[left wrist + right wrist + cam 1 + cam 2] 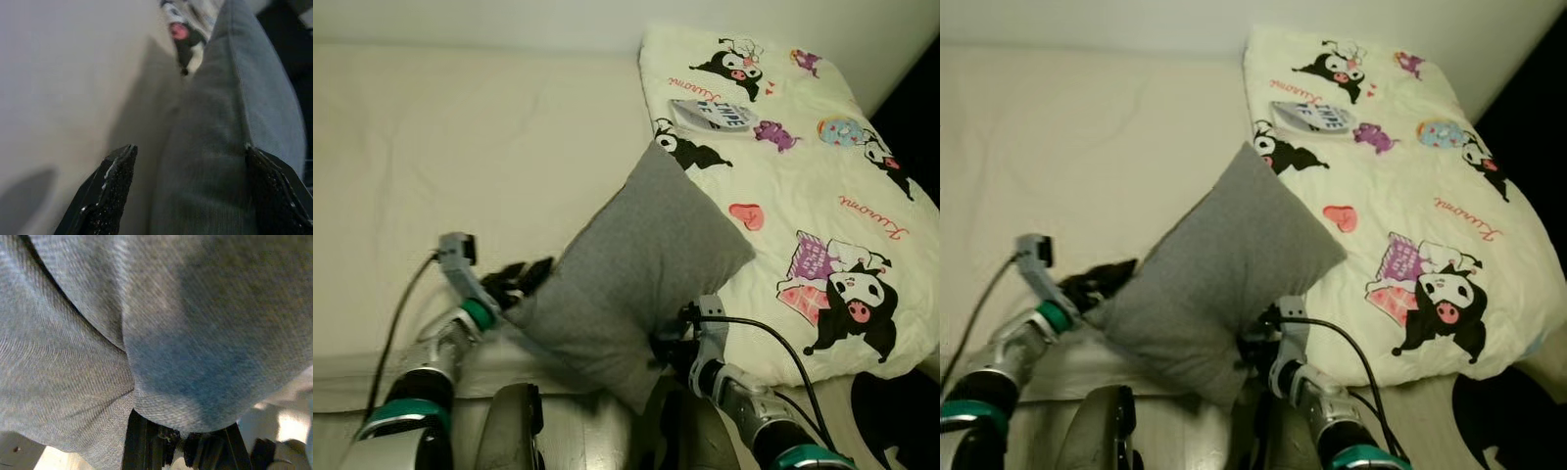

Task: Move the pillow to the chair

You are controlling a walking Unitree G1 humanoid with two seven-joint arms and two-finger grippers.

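Pillow (641,274): grey, nearest the cam, held tilted on its corner betw. both grippers, above the front edge of the bed; top corner points toward the quilt, lower corner hangs down betw. the arms. In right wrist view its fabric bulges close over the lens w/ a deep crease.
Bed (460,147): cream sheet, wide, runs across behind the pillow to the wall; pale front edge shows under the left arm.
Quilt (803,176): cream w/ black-and-white cartoon figures, pink hearts, red script; lies folded on the bed's right part, behind and right of the pillow, its near edge just beside pillow's right side.
Left gripper (514,284): at pillow's left lower edge; in left wrist view the two black fingers (105,196) stand wide apart w/ the pillow's edge between them, one finger against the fabric, other apart from it on the sheet side.
Right gripper (671,348): tucked under pillow's right lower edge, cable looping off the wrist; fingers hidden by the fabric, can't tell how far apart or whether they clamp it.
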